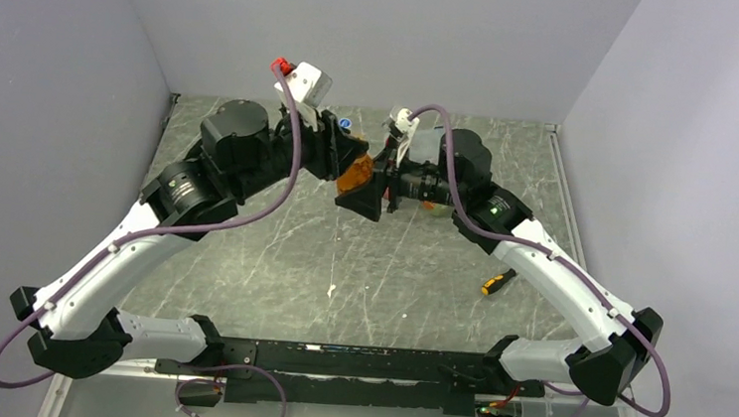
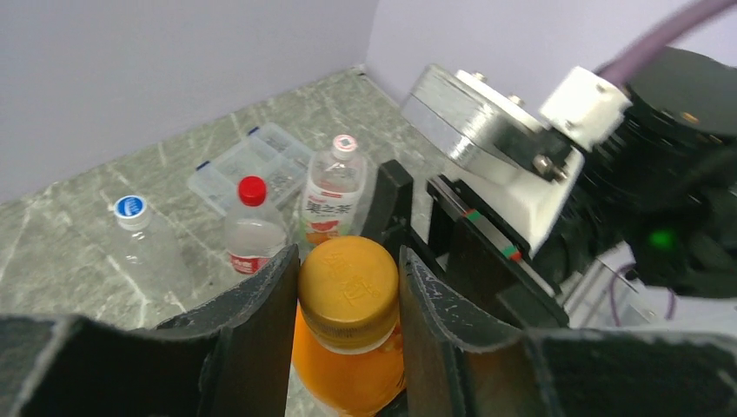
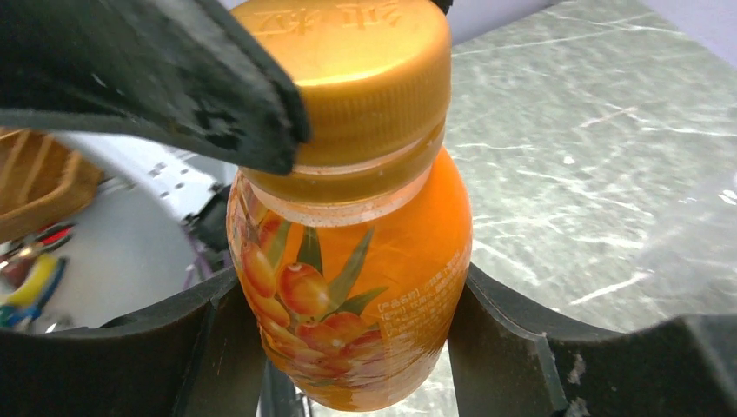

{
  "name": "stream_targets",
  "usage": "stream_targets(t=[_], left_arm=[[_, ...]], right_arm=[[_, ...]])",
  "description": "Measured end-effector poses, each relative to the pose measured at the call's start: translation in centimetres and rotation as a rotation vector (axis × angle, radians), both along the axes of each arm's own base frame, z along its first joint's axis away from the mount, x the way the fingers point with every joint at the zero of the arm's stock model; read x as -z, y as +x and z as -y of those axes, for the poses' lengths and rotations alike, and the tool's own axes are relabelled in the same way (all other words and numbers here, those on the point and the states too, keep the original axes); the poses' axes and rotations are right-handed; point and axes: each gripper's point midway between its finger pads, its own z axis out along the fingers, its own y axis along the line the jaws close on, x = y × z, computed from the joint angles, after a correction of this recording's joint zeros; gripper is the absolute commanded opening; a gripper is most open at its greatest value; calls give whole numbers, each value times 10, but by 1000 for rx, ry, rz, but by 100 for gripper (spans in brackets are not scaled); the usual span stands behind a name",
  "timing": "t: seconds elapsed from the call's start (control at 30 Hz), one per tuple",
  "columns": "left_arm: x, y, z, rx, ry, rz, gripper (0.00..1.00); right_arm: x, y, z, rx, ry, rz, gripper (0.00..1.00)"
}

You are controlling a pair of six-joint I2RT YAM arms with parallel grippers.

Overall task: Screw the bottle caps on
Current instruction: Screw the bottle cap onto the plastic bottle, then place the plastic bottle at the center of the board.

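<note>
My right gripper (image 3: 352,276) is shut on the body of the squat orange bottle (image 3: 356,287), holding it off the table at mid back (image 1: 355,176). The orange cap (image 2: 348,291) sits on the bottle's neck. Around that cap my left gripper (image 2: 348,258) is shut, a finger (image 3: 174,78) pressing on each side. Behind them stand a red-capped bottle (image 2: 252,233), a white-labelled bottle (image 2: 333,198) with a whitish cap (image 2: 345,143), and a clear bottle (image 2: 148,252) with a blue cap (image 2: 130,208).
A flat clear compartment box (image 2: 252,156) lies behind the bottles, near the back wall. A yellow-handled screwdriver (image 1: 497,281) lies on the marbled table (image 1: 341,266) beside the right arm. Grey walls close in the back and both sides.
</note>
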Motion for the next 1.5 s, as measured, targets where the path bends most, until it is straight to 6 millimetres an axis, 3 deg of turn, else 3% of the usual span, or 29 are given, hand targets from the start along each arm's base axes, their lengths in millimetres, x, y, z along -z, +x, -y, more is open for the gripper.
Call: stream_targets(t=[0.17, 0.43, 0.57, 0.6, 0.73, 0.83, 1.03, 1.2, 1.3, 1.5], left_arm=[[-16, -35, -1, 151, -41, 33, 20], [-55, -107, -3, 470, -135, 144, 16], [-63, -125, -1, 564, -153, 174, 24], [-63, -127, -1, 573, -154, 177, 34], [-66, -125, -6, 543, -158, 183, 72], [-63, -117, -13, 473, -144, 172, 81], [-67, -92, -30, 294, -138, 172, 80], [-65, -62, -31, 162, -111, 162, 77], [-55, -44, -26, 106, -82, 138, 75], [-15, -13, -4, 57, 23, 52, 68]], right_arm=[[-16, -35, 0, -211, 65, -38, 10], [-60, -108, 12, -618, 193, -24, 11], [-68, -126, 20, -726, 201, -10, 11], [-68, -127, 21, -734, 199, -9, 12], [-72, -121, 19, -681, 181, 3, 13], [-76, -106, 14, -576, 170, 34, 13], [-56, -63, 1, -304, 99, 29, 13], [-45, -36, -1, -136, 61, 31, 13], [-41, -24, -2, -75, 46, 38, 12], [-25, -9, -9, -9, 1, 37, 12]])
